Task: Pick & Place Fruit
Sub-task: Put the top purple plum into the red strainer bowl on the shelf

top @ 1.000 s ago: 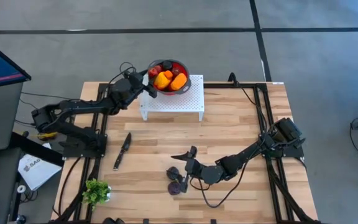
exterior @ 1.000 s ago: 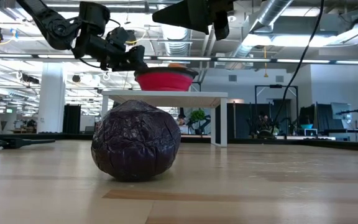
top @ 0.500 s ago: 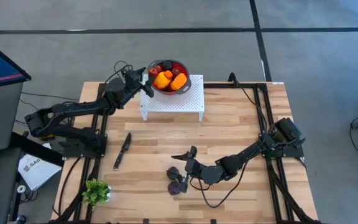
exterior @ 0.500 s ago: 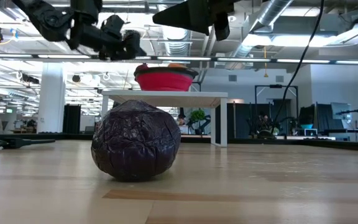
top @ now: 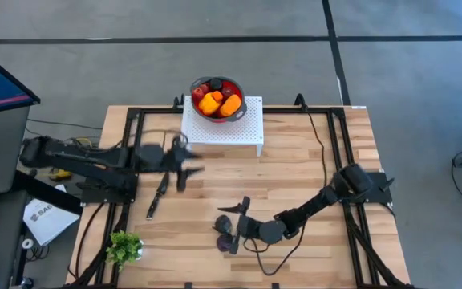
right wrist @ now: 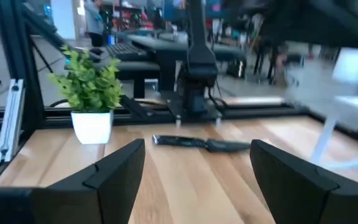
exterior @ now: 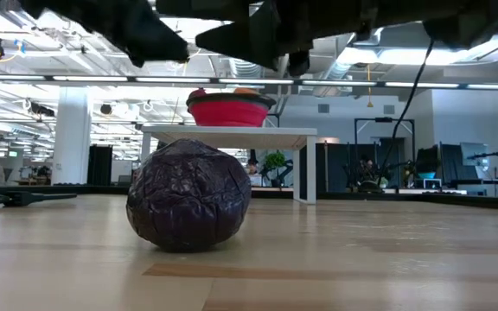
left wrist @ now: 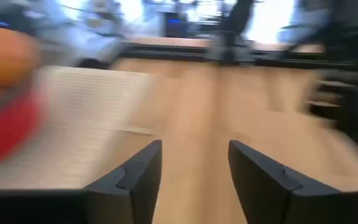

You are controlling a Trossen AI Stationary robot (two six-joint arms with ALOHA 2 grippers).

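Observation:
A dark maroon-purple fruit (top: 228,240) (exterior: 188,196) rests on the table near its near edge. Several yellow, orange and red fruits (top: 217,99) fill the red bowl (top: 233,86) (exterior: 230,111), which stands on a white perforated stand (top: 231,128) (exterior: 232,133) at the far edge. My right gripper (top: 228,217) (right wrist: 194,171) hovers open just far of the maroon fruit, which its wrist view does not show. My left gripper (top: 188,168) (left wrist: 194,171) is open over the table's middle left, near of the stand, blurred by motion. The bowl (left wrist: 2,127) and an orange fruit (left wrist: 2,59) show in the left wrist view.
A black knife (top: 157,195) (right wrist: 201,144) lies on the left part of the table. A small green plant in a white pot (top: 124,245) (right wrist: 92,99) stands at the near left corner. Black frame rails (top: 331,144) and cables run along the table's sides.
My left gripper has swung away from the bowl's rim, down and toward the near edge, to the table's middle left, moving fast. My right gripper has shifted a little toward the near edge, closer to the maroon fruit. The fruit has stayed put.

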